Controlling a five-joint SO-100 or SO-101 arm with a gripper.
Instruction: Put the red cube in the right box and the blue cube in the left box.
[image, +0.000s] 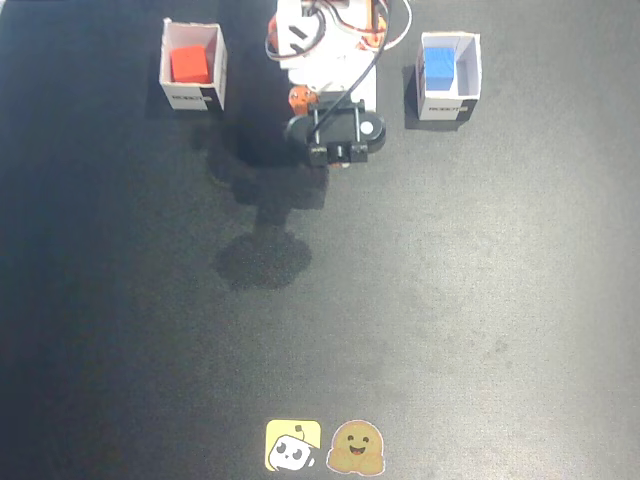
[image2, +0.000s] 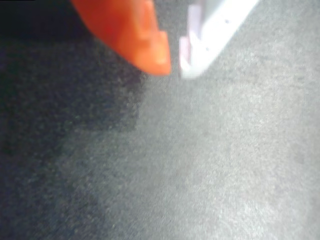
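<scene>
The bench (image: 480, 300) has a dark, matt covering with a fine grainy texture, kind of like felt or a rough mat, and up close in the wrist view it looks speckled and not shiny at all. Both cubes, the red cube (image: 189, 64) and the blue cube (image: 438, 65), have plain matt faces. The two white boxes (image: 192, 92) look like thin card or paper. The fingers (image2: 135, 30) look like smooth plastic, one orange, one white, with a slight sheen.
</scene>
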